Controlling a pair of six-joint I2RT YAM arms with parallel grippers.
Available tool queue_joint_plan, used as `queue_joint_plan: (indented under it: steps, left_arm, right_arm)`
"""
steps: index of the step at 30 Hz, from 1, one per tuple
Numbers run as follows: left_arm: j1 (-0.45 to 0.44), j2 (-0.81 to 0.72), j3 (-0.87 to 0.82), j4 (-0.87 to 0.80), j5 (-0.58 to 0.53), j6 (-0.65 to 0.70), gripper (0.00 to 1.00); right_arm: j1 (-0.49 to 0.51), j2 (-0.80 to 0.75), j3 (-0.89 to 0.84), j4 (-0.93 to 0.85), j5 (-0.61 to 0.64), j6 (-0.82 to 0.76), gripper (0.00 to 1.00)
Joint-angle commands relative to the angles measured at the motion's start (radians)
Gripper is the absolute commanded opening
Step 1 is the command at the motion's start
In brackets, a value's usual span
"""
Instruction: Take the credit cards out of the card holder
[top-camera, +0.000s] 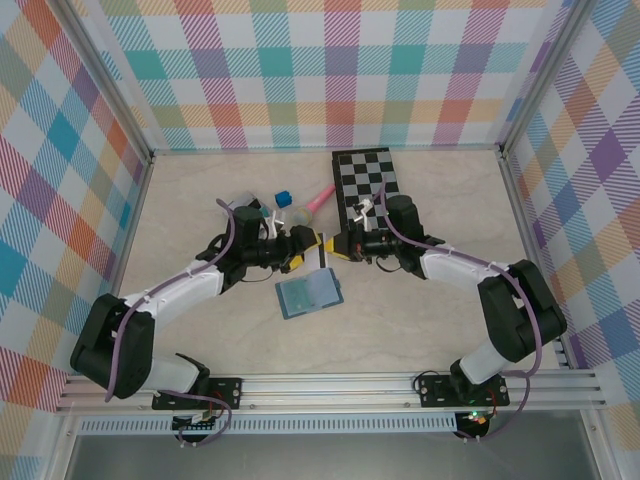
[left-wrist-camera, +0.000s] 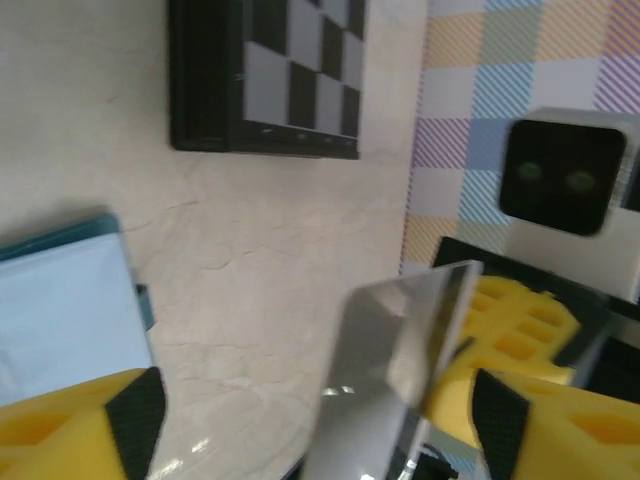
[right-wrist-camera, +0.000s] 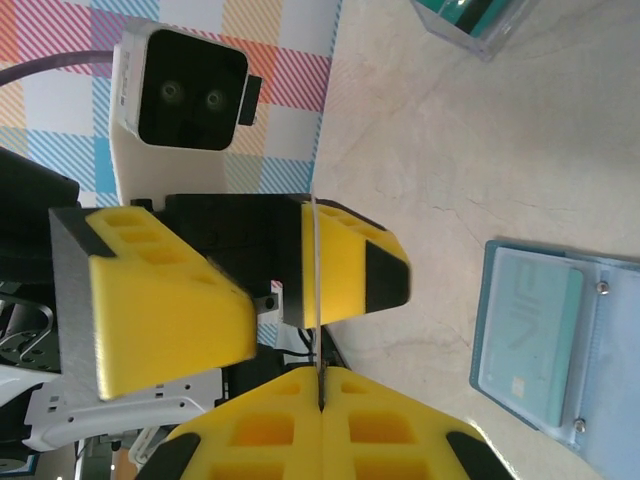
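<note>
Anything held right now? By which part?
The right tool is shut on one edge of a credit card; the left tool stands open around it, holding nothing.

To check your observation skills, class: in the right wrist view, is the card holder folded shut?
No, the card holder lies open on the table, a teal card showing inside.

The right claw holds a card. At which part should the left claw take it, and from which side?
Probably the free end of the card, the part beyond the right claw. It is thin and flat, so only its broad faces can be pinched: the open left claw, coming from opposite, should close one finger on each face.
</note>
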Motion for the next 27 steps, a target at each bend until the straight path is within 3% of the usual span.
queue_joint_plan:
  steps: [1, 7, 13, 15, 17, 19, 23, 27]
  left_arm:
    - [0.015, -0.026, -0.016, 0.087, 0.036, -0.023, 0.61]
    - [0.015, -0.039, -0.03, 0.107, 0.031, -0.018, 0.34]
    - [0.015, -0.099, -0.055, 0.108, -0.006, 0.005, 0.16]
    - [0.015, -0.106, -0.049, 0.066, -0.017, 0.023, 0.0]
    - [0.015, -0.119, -0.041, 0.016, -0.041, 0.053, 0.0]
    - [0.015, -0.134, -0.032, -0.043, -0.074, 0.1, 0.0]
    - [0.015, -0.158, 0.007, -0.214, -0.158, 0.229, 0.0]
    - [0.01, -0.158, 0.083, -0.443, -0.302, 0.424, 0.0]
  right_arm:
    - [-0.008, -0.014, -0.011, 0.054, -0.028, 0.022, 0.0]
    - [-0.011, -0.003, -0.015, 0.048, -0.014, 0.026, 0.0]
    - [-0.01, 0.011, -0.011, 0.04, 0.001, 0.036, 0.0]
    - [-0.01, 0.017, -0.008, 0.034, -0.002, 0.038, 0.0]
    - [-0.011, 0.02, 0.009, -0.016, 0.002, 0.028, 0.02]
    - [-0.01, 0.015, 0.032, -0.116, 0.033, -0.006, 0.13]
    - [-0.01, -0.05, 0.049, -0.322, 0.171, -0.099, 0.55]
    - [-0.009, -0.132, 0.045, -0.486, 0.332, -0.175, 0.79]
